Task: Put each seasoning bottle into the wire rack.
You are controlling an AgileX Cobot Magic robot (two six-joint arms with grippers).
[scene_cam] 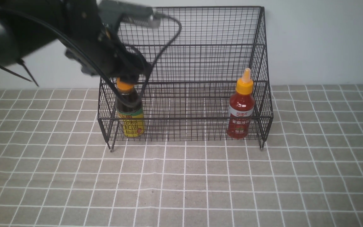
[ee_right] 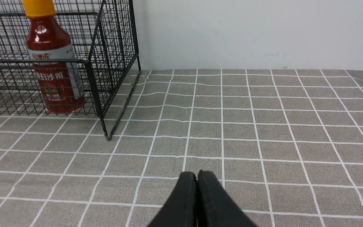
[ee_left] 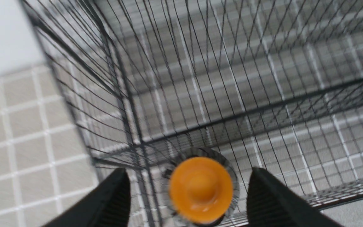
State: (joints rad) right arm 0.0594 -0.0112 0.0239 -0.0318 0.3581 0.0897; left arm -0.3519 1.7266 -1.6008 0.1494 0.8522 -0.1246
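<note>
Rack: brown bottle at 9 o'clock, red bottle at 3. Left hand spread wide, clear of the brown bottle's cap; right hand closed, empty.

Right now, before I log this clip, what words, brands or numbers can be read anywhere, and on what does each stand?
"番茄沙司": white characters on the red bottle, lower label, as best I can read them.
Red brand characters on that bottle's white band: too blurred to read.
Small print at that label's foot: too small.
Red characters on the brown bottle, yellow label: blurred behind the rack wire, unreadable.
No other text shows.
</note>
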